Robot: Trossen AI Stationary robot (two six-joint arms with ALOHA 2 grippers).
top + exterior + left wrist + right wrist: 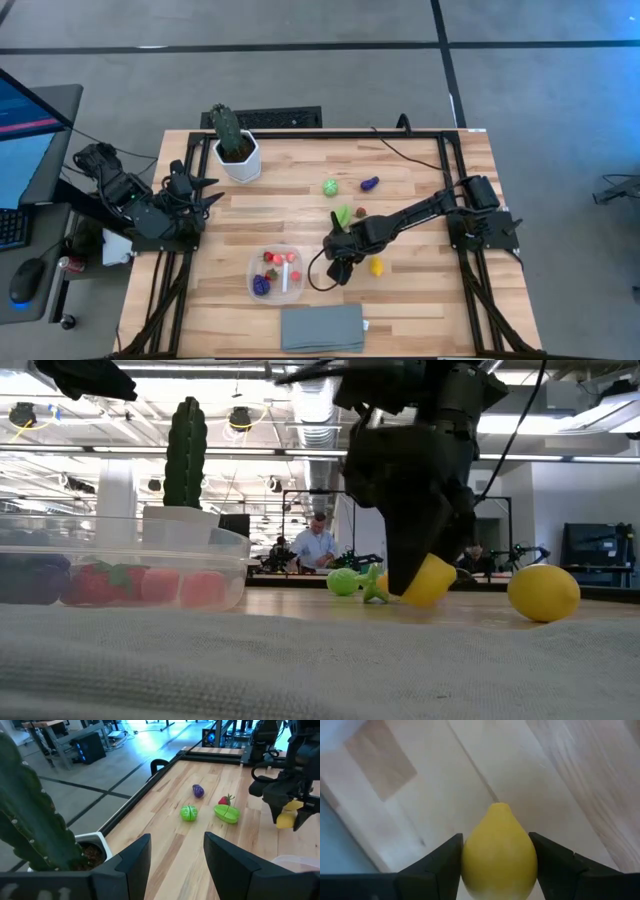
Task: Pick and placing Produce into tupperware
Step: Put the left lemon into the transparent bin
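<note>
My right gripper (pixel 338 270) stands over the table's middle, just right of the clear tupperware (pixel 252 270), and is shut on a yellow lemon-shaped produce piece (pixel 499 850). A second yellow piece (pixel 377 266) lies on the wood right beside it. The tupperware holds red and purple pieces (pixel 268 272). Farther back on the table lie a green round piece (pixel 330 187), a purple one (pixel 370 183), a green leafy one (pixel 343 215) and a small reddish one (pixel 360 212). My left gripper (pixel 175 860) waits open at the far left, next to the cactus (pixel 232 135). My right gripper pinches the yellow piece by its two opposite sides (pixel 470 862) between its two fingers. The fingers come steeply from above, pointing down. The piece's pointed tip (pixel 499 807) points out sideways. In the low view its lower end (pixel 432 595) sits close above the table; whether it touches, I cannot tell.
A flat grey folded cloth (pixel 322 327) lies at the near edge, in front of the tupperware. The cactus in its white pot (pixel 240 160) stands at the far left. A black frame (pixel 455 160) runs along the table's sides. People show in the room beyond.
</note>
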